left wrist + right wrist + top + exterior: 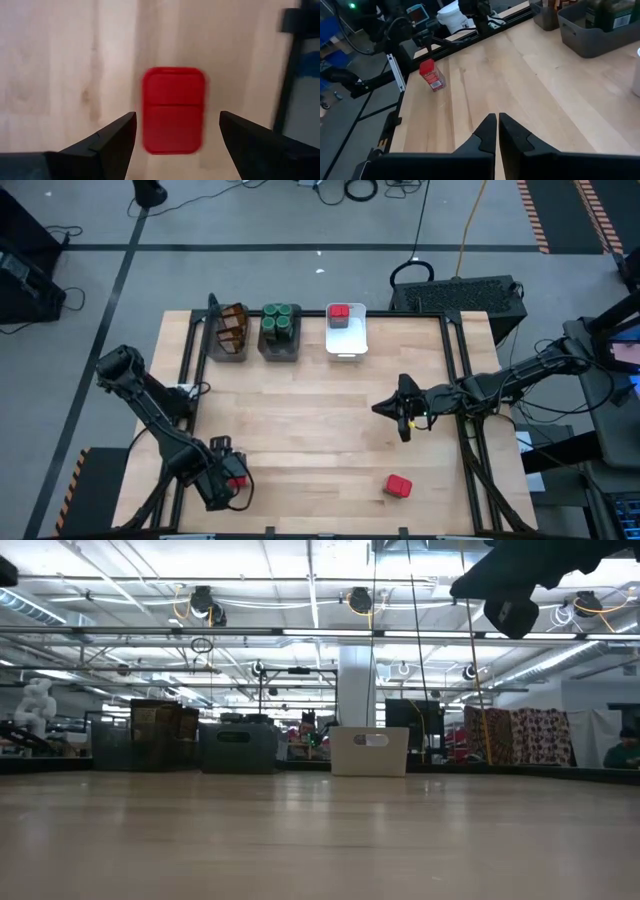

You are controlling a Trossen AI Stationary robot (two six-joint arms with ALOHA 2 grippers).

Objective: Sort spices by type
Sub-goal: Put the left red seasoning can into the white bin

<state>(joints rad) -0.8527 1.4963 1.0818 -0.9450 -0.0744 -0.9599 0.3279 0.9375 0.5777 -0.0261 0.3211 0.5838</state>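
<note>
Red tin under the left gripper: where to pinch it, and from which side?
Come straight down from above and pinch the red tin across its two long flat sides, probably. It stands upright on the table, lid facing the left gripper, whose open fingers already flank those sides. The rounded corners offer less flat surface for contact.

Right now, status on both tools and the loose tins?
Left tool open over red tin, near left corner. Right tool shut, mid-right. Second tin loose.
</note>
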